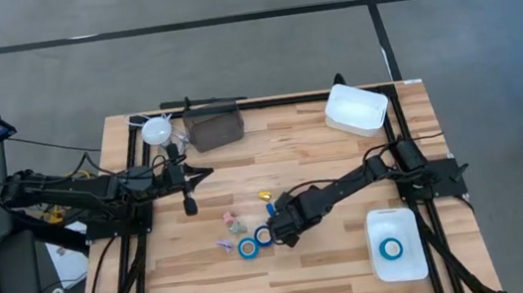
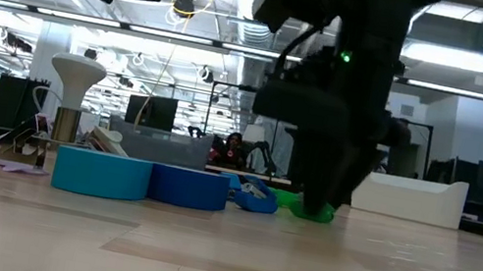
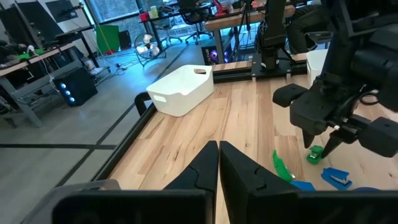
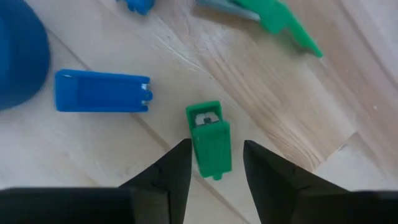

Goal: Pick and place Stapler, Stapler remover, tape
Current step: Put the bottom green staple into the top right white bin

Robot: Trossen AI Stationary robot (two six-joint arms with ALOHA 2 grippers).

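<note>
Table (image 1: 336, 267) pale wood planks, smooth matt; bins (image 1: 356, 110) white plastic, matt; green stapler (image 4: 209, 139) glossy plastic; tape (image 2: 101, 174) matt blue.

Two matte black jointed arms with dark cables, each gripper with tapered black fingers (image 4: 174, 171).

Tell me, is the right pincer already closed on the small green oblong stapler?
No, the right pincer straddles the small green oblong stapler on the wood, with gaps on both sides.
</note>
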